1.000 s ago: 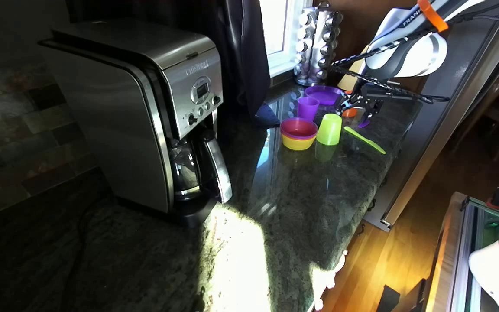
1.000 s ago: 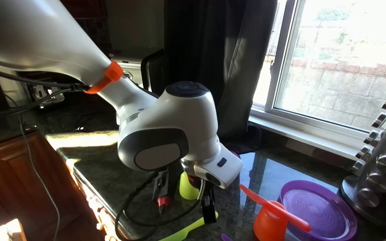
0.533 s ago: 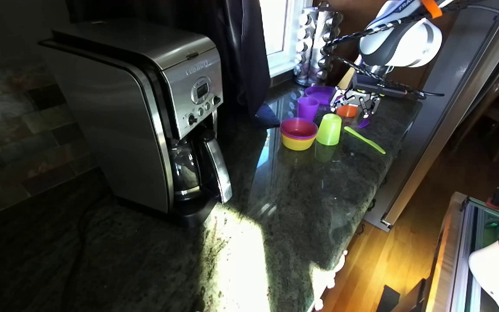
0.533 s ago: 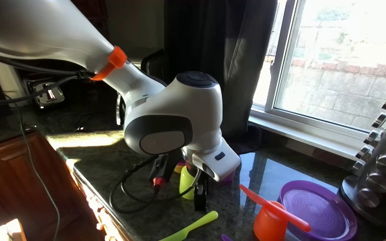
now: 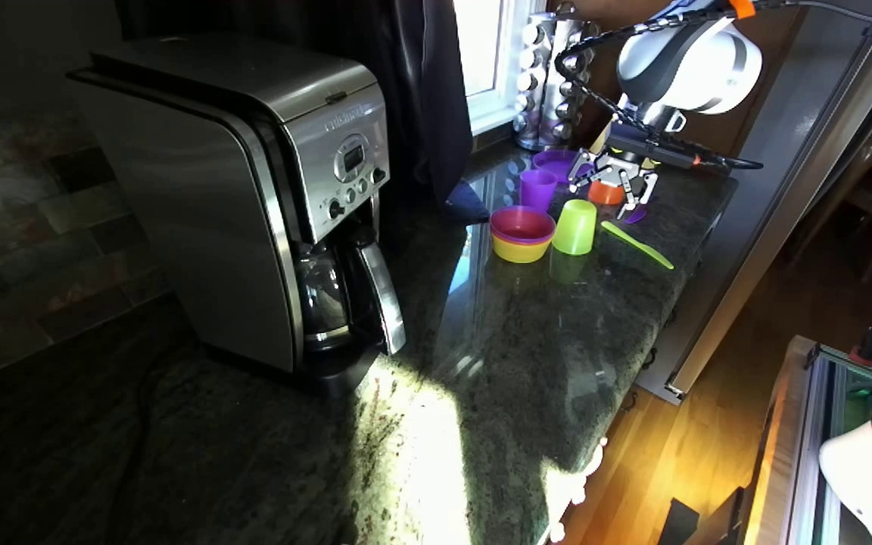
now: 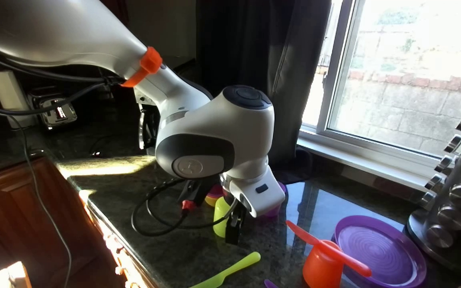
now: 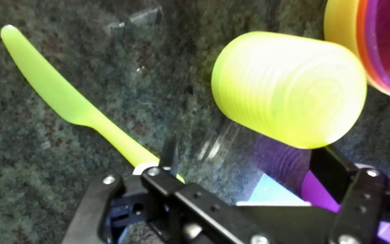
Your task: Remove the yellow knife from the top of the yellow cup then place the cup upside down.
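Lime-coloured plastic, shining almost white where light falls, makes the yellow cup (image 7: 288,89); it stands mouth down, near and beyond the fingers (image 7: 330,171), its side finely ribbed, its round base marked with concentric rings. The fingers are wide apart. The yellow knife (image 7: 80,110), smooth and flat, lies on the dark, speckled, glossy surface (image 7: 178,51), its handle partly hidden by one of the fingers in the wrist view.

"Cuisinart" (image 5: 344,118) on the coffee maker (image 5: 235,212)
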